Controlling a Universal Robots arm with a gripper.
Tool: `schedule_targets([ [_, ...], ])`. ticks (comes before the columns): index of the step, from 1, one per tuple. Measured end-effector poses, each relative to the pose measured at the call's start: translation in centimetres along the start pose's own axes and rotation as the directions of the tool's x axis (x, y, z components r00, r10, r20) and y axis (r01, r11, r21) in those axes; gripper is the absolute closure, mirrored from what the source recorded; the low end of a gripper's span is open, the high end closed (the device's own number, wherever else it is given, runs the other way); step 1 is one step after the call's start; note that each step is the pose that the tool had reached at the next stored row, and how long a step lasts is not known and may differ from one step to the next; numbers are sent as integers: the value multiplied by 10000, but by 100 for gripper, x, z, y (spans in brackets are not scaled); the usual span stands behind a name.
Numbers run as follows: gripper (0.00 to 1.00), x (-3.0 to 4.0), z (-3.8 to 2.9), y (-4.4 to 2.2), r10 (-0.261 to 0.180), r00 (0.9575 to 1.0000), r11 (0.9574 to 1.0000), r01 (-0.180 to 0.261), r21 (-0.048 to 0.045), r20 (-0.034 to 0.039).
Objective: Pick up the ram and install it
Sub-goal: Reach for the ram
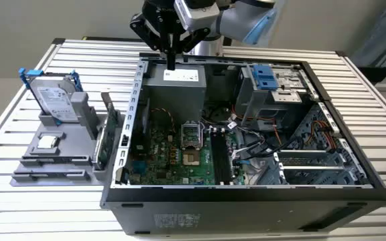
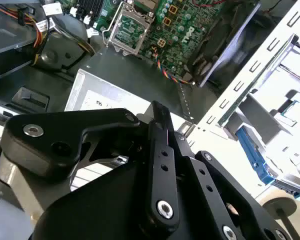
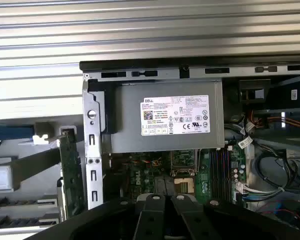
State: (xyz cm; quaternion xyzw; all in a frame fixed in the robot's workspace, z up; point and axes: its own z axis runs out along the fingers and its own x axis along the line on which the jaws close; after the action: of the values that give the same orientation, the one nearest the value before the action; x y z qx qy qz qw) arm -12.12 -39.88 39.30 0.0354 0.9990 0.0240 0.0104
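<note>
Black two-finger gripper [image 1: 171,64] pressed together, nothing pinched, positioned over the open black computer case [image 1: 247,198], above its grey power supply box [image 1: 176,93], grey plastic holder [image 1: 52,168] set beside the case, thin dark green ram stick [image 1: 115,123] stood on edge in it.

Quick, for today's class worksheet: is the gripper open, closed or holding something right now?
Gripper: closed, holding nothing, above the grey power supply in the open computer case.
</note>
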Motion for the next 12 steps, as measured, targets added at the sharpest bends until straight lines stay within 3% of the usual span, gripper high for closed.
schedule_targets([
  [12, 100, 0, -3, 0, -1, 10000, 10000, 1, 0, 0],
])
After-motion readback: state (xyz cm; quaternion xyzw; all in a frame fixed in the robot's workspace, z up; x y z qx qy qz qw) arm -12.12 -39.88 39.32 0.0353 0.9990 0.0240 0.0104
